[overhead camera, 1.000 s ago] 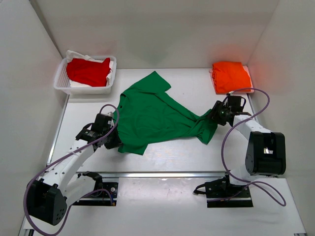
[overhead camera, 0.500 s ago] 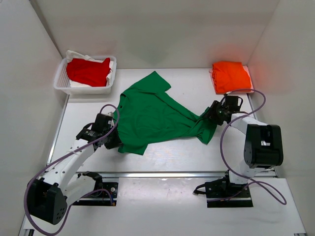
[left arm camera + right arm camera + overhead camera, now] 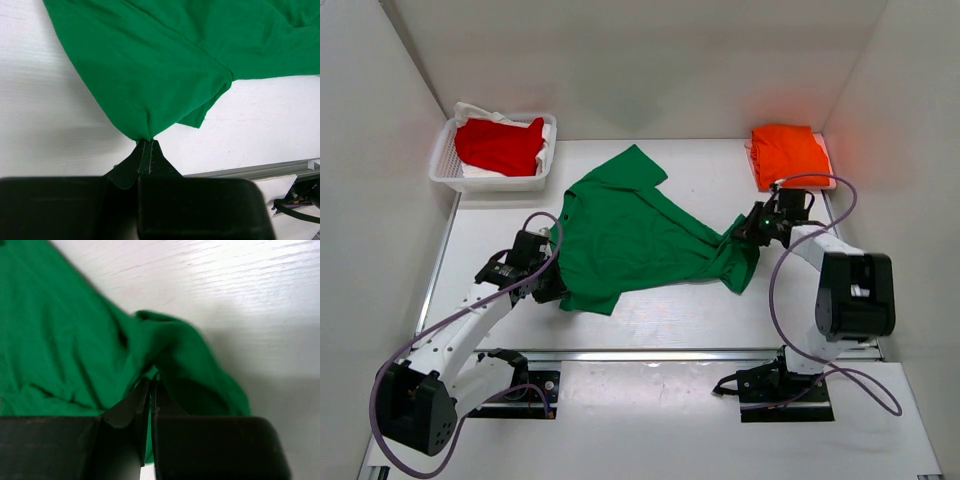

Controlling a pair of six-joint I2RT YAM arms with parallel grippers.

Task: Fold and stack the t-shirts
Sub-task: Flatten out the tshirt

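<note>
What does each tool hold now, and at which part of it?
Both hold the green shirt. The left tool pinches a fold at its near left edge; the right tool pinches bunched cloth at its right end.

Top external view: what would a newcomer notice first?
The bright green cloth t-shirt sprawls crumpled across the middle of the white table, with the left gripper shut on its near-left edge and the right gripper shut on its bunched right end. Next come the folded orange t-shirt in the far right corner and the red t-shirt heaped in the white plastic mesh basket at far left.
</note>
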